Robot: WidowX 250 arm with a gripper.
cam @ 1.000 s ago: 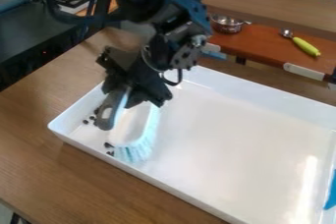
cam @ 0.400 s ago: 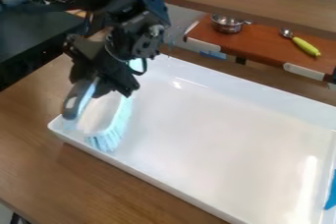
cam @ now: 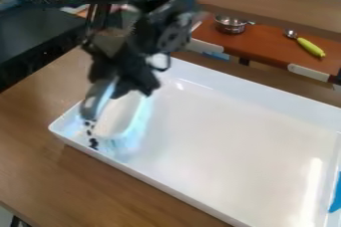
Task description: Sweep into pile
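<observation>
Table: bare brown wood (cam: 40, 146) along the near side, under the tray.
Blue piece: a scrap of blue (cam: 335, 197) at the tray's right end, cut off by the view's edge.
Tray: wide, white and shallow (cam: 233, 136), with low walls.
Dark bits: the stuff to be swept (cam: 93, 144) lies in the tray's left corner, a small clump by the near wall and a few loose ones trailing back toward the handle.
Brush: white back, pale blue bristles, grey handle (cam: 118, 116), just to the right of the bits; whether the bristles press on the tray, I cannot tell.
Gripper: black (cam: 124, 84), above the tray's left end, closed on the brush as far as its grip allows.
Arm: black (cam: 163, 27), coming in from the top edge.
Step in hand: gathering, it seems; the bits are bunched but not yet one pile.
Next move: likely set the bristles behind the loose bits and push them gently into the clump, without scattering it against the wall.
Change: since the last frame the brush has shifted right, off the corner, baring the bits; a second ago they lay in two looser groups.
Back board: red-brown (cam: 266, 47), beyond the tray, carrying a metal pot (cam: 230, 25) and a spoon with a yellow-green handle (cam: 310, 47).
</observation>
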